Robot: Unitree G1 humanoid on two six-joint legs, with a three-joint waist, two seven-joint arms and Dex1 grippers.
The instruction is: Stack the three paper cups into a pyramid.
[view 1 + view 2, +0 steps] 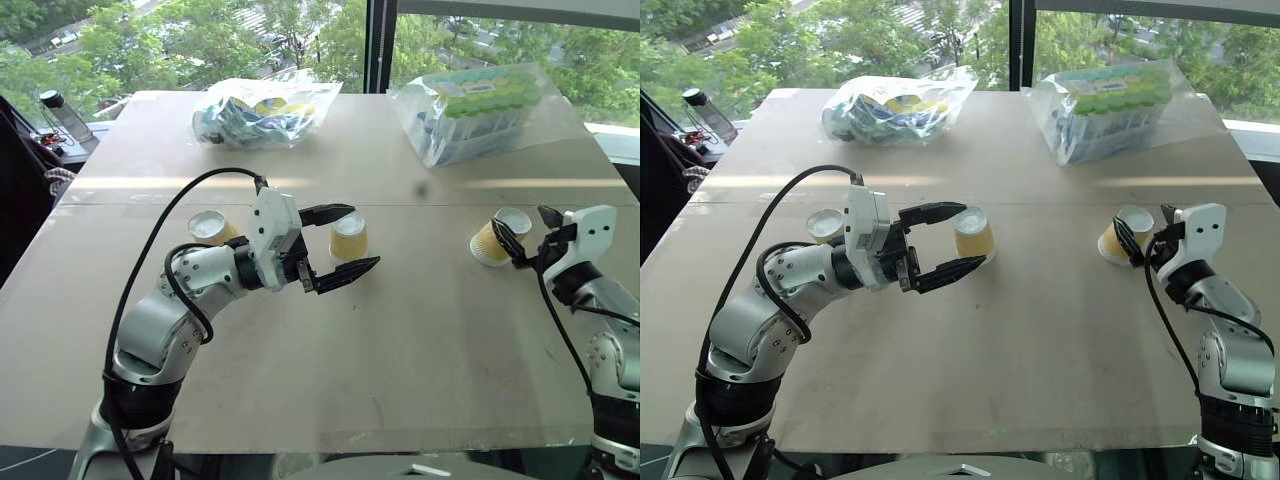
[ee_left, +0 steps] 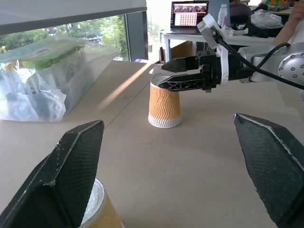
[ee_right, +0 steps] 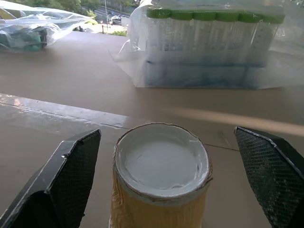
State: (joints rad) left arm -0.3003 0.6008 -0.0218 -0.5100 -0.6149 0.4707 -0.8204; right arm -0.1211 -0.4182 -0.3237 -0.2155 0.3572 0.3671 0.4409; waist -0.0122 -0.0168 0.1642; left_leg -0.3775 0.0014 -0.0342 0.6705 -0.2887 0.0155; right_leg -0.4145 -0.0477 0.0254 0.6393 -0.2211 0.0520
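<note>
left gripper (image 1: pixel 341 243) wide open around middle cup (image 1: pixel 349 238), right gripper (image 1: pixel 521 236) agape, empty, at right cup (image 1: pixel 489 243)

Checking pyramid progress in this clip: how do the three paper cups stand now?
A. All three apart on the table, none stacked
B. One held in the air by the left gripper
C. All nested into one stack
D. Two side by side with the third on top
A: one cup sits behind the left arm, one between the open fingers of the left gripper, one before the right gripper.
</note>
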